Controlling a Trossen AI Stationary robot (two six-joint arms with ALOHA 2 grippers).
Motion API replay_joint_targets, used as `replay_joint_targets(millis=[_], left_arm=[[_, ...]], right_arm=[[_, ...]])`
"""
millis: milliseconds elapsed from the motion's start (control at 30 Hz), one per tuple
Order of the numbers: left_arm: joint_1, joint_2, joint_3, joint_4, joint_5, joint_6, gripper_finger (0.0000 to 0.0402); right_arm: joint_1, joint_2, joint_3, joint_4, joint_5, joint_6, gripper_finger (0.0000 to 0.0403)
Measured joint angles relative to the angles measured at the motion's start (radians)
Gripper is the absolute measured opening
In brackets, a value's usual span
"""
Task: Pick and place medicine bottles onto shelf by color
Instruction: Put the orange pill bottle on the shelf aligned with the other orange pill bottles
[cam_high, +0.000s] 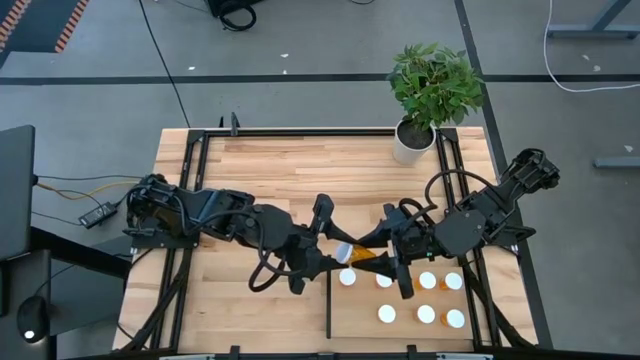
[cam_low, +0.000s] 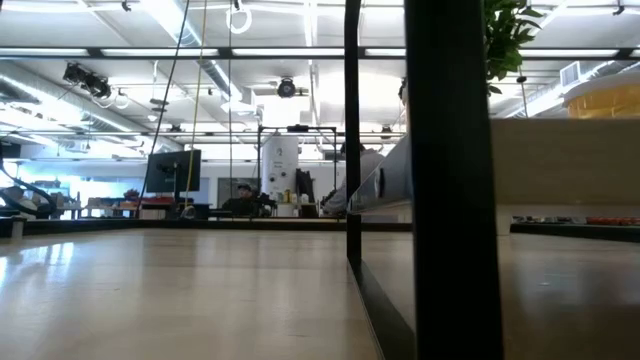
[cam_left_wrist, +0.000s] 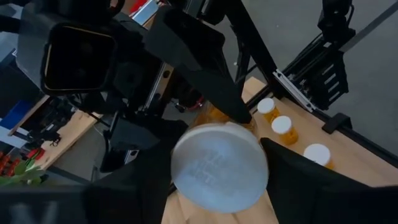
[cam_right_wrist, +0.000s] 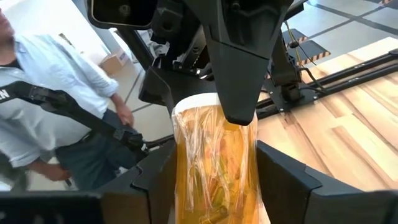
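Lying on its side between the two grippers, a translucent orange bottle (cam_high: 360, 255) with a round white cap (cam_high: 343, 252) hangs above the desk (cam_high: 270, 170) at the middle of the high view, its long axis running from nine to three o'clock with the cap toward nine. Its smooth cylindrical body shows a glossy, crinkled sheen in the right wrist view. The right gripper (cam_high: 385, 258) reaches in from three o'clock, its dark jaws pinching the orange body. The left gripper (cam_high: 332, 250) reaches in from nine o'clock with its arm stretched high above the plank surface, its jaws set on either side of the cap end; whether they press on it I cannot tell. Seven more white-capped bottles (cam_high: 427, 281) stand upright on the light-wood shelf (cam_high: 405, 335) toward five o'clock, beside its thin black strip (cam_high: 329, 305).
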Motion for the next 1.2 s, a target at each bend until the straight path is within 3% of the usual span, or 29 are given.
replay_joint_targets(millis=[200, 433, 667, 1000, 1200], left_arm=[[0.002, 0.0, 0.0, -0.014, -0.015, -0.017, 0.023], [0.031, 0.0, 0.0, -0.054, -0.031, -0.058, 0.0215], [0.115, 0.02, 0.0, -0.25, -0.069, -0.146, 0.0228], [0.297, 0.139, 0.0, -0.406, -0.089, -0.511, 0.0221], [0.387, 0.235, 0.0, -0.469, 0.007, -0.74, 0.0227]], right_arm=[[-0.001, -0.005, 0.0, -0.033, 0.007, -0.001, 0.0223], [-0.001, -0.07, 0.0, -0.188, 0.03, 0.03, 0.0259], [0.002, -0.188, 0.0, -0.301, 0.026, 0.117, 0.0264], [0.001, -0.25, 0.0, -0.442, 0.022, 0.167, 0.0264], [0.001, -0.241, 0.0, -0.587, 0.004, 0.188, 0.0264]])
